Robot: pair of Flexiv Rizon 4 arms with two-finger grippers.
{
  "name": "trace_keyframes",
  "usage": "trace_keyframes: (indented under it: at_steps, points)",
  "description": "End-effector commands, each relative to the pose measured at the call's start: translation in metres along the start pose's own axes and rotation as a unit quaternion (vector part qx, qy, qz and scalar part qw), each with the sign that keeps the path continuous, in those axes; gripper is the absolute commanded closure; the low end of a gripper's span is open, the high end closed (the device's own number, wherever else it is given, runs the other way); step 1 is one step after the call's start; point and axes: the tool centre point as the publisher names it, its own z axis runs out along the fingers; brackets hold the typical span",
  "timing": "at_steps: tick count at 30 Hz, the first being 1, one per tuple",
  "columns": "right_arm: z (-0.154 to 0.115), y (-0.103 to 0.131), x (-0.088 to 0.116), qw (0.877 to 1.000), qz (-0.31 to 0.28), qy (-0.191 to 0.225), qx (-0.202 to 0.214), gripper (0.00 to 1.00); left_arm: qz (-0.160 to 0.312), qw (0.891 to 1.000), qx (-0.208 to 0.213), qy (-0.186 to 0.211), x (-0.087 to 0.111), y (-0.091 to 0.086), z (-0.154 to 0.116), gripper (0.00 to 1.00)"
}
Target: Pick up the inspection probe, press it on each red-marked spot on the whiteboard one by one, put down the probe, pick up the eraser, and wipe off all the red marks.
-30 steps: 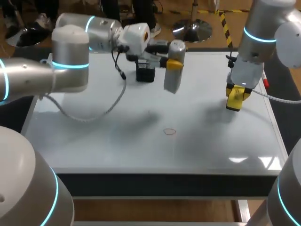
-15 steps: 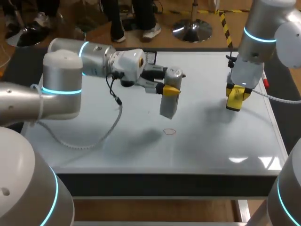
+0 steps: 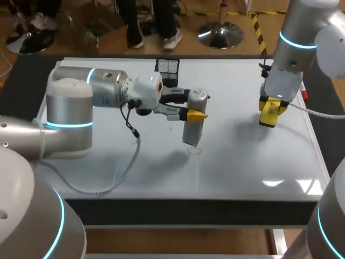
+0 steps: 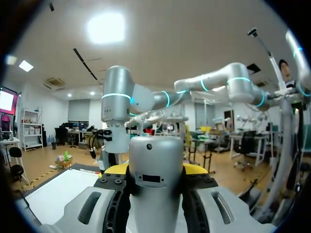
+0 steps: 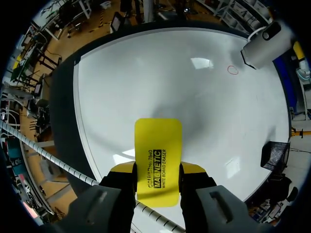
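L claw (image 3: 195, 114): mine, clamped on probe (image 3: 192, 128), tip near 1 red mark (image 3: 194, 151), contact unclear.
R claw (image 5: 157, 180): I grip eraser (image 5: 158, 141) over whiteboard (image 3: 242, 162).

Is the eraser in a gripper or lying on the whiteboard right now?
In a gripper: the right gripper clamps the yellow eraser from both sides with its fingers, clear of the whiteboard.
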Motion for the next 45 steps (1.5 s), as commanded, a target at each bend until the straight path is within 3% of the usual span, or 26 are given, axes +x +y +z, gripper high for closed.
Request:
trace_keyframes:
  at_steps: [1, 14, 45]
  points:
    - [0.0, -0.001, 0.0, 1.0, -0.001, 0.002, 0.001, 1.0, -0.002, 1.0, 0.006, -0.003, 0.002, 0.003, 0.002, 1.0]
    - [0.0, -0.001, 0.0, 1.0, -0.001, 0.002, 0.001, 1.0, -0.011, 1.0, 0.011, -0.009, -0.002, 0.027, 0.006, 1.0]
    - [0.0, -0.001, 0.0, 1.0, -0.001, 0.002, 0.001, 1.0, -0.017, 1.0, 0.016, -0.007, -0.003, 0.047, 0.011, 1.0]
